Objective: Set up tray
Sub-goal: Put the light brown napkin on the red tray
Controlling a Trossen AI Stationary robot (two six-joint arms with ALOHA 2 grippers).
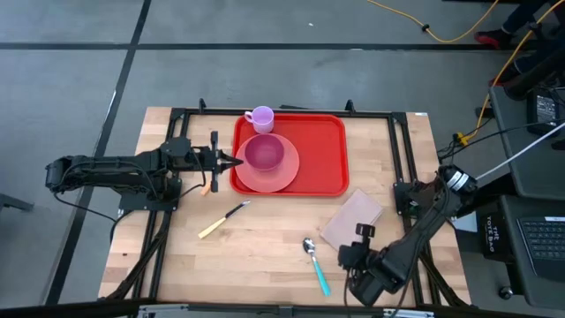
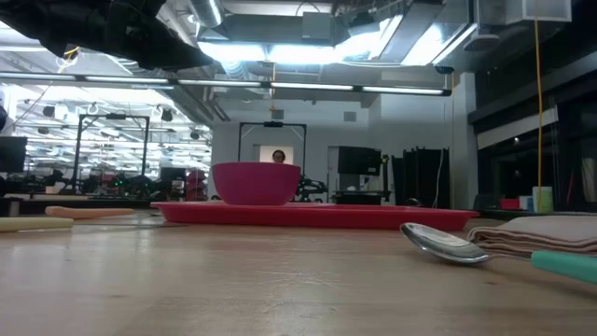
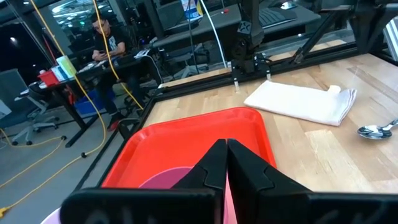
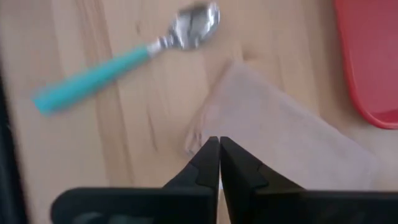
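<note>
Tray (image 1: 318,155) sits toward the far edge of the worktop (image 1: 265,256), carrying a pink plate (image 1: 274,177) with a magenta bowl (image 1: 263,153) on it. Left claw (image 1: 237,161), fingers pressed together on nothing, hovers at the tray's left rim. Right claw (image 1: 362,231), likewise closed and empty, hangs over the folded napkin (image 1: 351,217) near the worktop's near right corner.

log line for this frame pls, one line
tray holds plate and bowl | left end effector shut at tray's left rim | right end effector shut over napkin | spoon off tray
</note>
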